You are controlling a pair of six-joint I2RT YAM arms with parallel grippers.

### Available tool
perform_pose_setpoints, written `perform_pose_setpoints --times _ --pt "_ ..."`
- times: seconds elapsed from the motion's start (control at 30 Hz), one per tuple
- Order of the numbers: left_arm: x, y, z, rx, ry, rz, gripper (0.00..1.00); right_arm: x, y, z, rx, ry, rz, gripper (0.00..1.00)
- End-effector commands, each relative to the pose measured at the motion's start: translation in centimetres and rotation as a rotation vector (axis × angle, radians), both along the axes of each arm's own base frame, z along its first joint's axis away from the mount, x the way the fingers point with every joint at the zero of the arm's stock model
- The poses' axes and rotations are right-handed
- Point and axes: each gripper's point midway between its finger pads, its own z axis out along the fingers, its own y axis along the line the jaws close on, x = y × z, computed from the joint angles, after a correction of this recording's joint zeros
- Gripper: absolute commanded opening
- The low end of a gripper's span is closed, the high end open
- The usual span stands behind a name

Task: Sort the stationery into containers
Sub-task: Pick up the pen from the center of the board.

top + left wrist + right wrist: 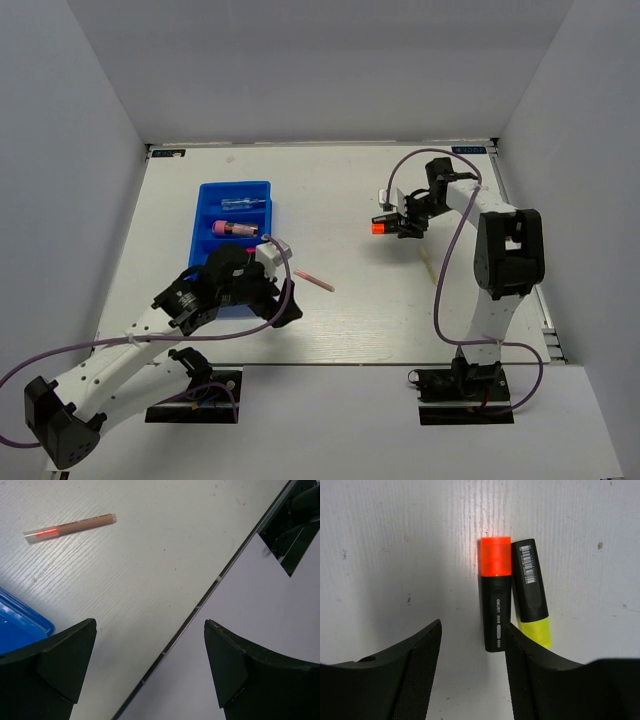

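Observation:
The blue tray [208, 192] lies left of centre, with a clear-blue tube [243, 204] and a pink tube [235, 228] in separate compartments. My left gripper [272, 290] is open and empty over the tray's near right corner [22, 622]. A thin pink stick [313, 279] lies on the table just beyond it, and shows in the left wrist view [70, 526]. My right gripper [473, 625] is open, low over the table. A black highlighter with an orange-pink cap [495, 595] and one with a yellow cap [532, 587] lie side by side just ahead of its fingers, untouched.
A pale-yellow stick [428, 266] lies on the table near the right arm. The table's front edge [200, 605] runs just beyond the left gripper. White walls enclose the table at the back and on both sides.

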Motion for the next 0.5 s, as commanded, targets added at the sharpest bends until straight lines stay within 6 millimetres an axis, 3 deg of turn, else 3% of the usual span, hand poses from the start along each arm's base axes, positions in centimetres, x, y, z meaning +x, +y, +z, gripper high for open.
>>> perform_pose_setpoints --times 0.0,0.17,0.47 --pt "-0.5 -0.1 0.2 -0.021 -0.018 -0.03 0.99 2.1 0.0 0.6 0.023 -0.052 0.004 0.56" --pt "-0.6 0.0 -0.1 -0.016 -0.011 -0.031 0.99 3.2 -0.1 0.3 0.021 -0.05 -0.009 0.56" --pt "-0.7 0.0 -0.3 -0.018 -0.004 -0.028 0.99 3.1 -0.5 -1.4 0.001 0.032 -0.002 0.56"
